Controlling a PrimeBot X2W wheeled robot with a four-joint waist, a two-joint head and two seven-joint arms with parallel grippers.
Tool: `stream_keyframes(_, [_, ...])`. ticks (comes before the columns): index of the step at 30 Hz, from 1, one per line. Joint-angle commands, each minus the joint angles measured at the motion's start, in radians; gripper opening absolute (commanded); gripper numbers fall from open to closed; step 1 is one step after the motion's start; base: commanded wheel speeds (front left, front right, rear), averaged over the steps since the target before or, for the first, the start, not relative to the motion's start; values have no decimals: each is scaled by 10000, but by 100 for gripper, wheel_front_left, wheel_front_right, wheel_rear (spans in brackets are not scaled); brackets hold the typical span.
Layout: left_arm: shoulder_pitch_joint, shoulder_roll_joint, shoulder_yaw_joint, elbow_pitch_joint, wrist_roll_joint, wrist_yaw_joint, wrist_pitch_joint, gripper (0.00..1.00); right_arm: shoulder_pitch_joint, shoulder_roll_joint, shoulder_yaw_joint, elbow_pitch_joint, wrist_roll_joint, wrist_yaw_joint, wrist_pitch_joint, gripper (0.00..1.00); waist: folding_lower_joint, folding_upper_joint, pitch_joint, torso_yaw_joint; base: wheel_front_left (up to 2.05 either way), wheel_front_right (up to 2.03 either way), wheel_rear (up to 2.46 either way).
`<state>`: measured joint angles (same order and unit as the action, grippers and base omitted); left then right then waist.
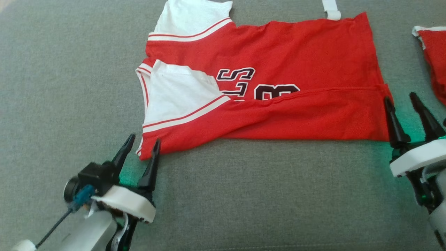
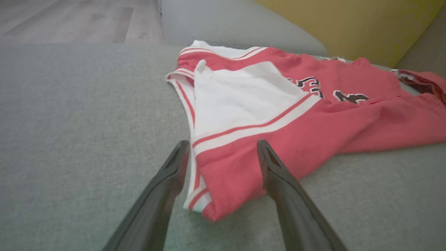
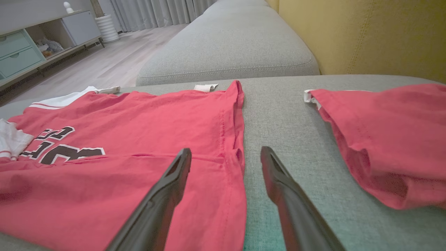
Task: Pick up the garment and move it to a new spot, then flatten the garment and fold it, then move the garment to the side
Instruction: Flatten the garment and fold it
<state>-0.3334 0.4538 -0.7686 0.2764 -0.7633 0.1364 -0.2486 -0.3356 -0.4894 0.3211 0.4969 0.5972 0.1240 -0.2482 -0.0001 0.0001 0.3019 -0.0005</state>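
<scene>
- The garment (image 1: 296, 52) carries dark maroon block lettering (image 1: 237, 75) outlined in white, printed on its red chest just beside the white sleeve (image 1: 177, 94).
- Of that lettering, one "S" reads whole; the character next to it, on the sleeve's lower side, is cut off by a red fold and looks like part of an "L".
- Farther from the white sleeve than the letters stands a large numeral (image 1: 277, 91) in the same maroon and white; only its upper half clears the fold, so it may be a "3" or an "8".
- In the right wrist view the same lettering (image 3: 55, 134) and numeral (image 3: 75, 153) lie beside the sleeve, too foreshortened to read further.
</scene>
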Motion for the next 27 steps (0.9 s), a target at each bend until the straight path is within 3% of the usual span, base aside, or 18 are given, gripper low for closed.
stream_keyframes(1, [-244, 190, 546, -106, -81, 154, 25, 100, 129, -169, 50, -264, -60, 67, -133, 100, 1, -1, -48, -48, 0, 0, 0])
stream_keyframes(6, [33, 27, 626, 340, -403, 664, 471, 100, 300, -127, 85, -361, -113, 67, -134, 100, 1, -1, -91, -135, 0, 0, 0])
stream_keyframes(10, [64, -25, 543, 401, -602, 600, 835, 98, 397, -110, 169, -328, -72, 67, -134, 100, 1, -1, -47, -146, 0, 0, 0])
stream_keyframes(11, [66, -22, 471, 420, -642, 512, 971, 62, 408, -108, 188, -304, -51, 67, -134, 100, 1, -1, -39, -148, 0, 0, 0])
stream_keyframes(12, [70, -29, 405, 421, -705, 386, 1093, 36, 417, -104, 207, -267, -23, 67, -134, 100, 1, -1, -33, -146, 0, 0, 0])
stream_keyframes(13, [93, -63, 343, 387, -829, 215, 1240, 0, 425, -97, 236, -228, 19, 67, -134, 100, 1, -1, -35, -140, 0, 0, 0])
stream_keyframes(17, [144, -43, 297, 90, -1164, -278, 1447, 0, 511, -53, 525, 48, 426, 67, -133, 100, 1, -1, -79, -79, 0, 0, 0])
stream_keyframes(23, [49, 270, 493, -237, -813, -138, 841, 0, 438, -80, 1133, 782, 849, 67, 163, 100, 1, -1, -169, 66, 0, 0, 0])
stream_keyframes(24, [38, 316, 504, -310, -762, -101, 801, 0, 394, -55, 1237, 874, 924, 67, 223, 74, 1, -1, -184, 86, 0, 0, 0])
stream_keyframes(25, [38, 316, 504, -310, -762, -101, 801, 0, 394, -55, 1237, 874, 924, 67, 223, 74, 1, -1, -184, 86, 0, 0, 0])
stream_keyframes(27, [33, 420, 553, -409, -729, -66, 753, 0, 287, -31, 1444, 1003, 1063, 67, 301, 0, 1, -1, -211, 115, 0, 0, 0])
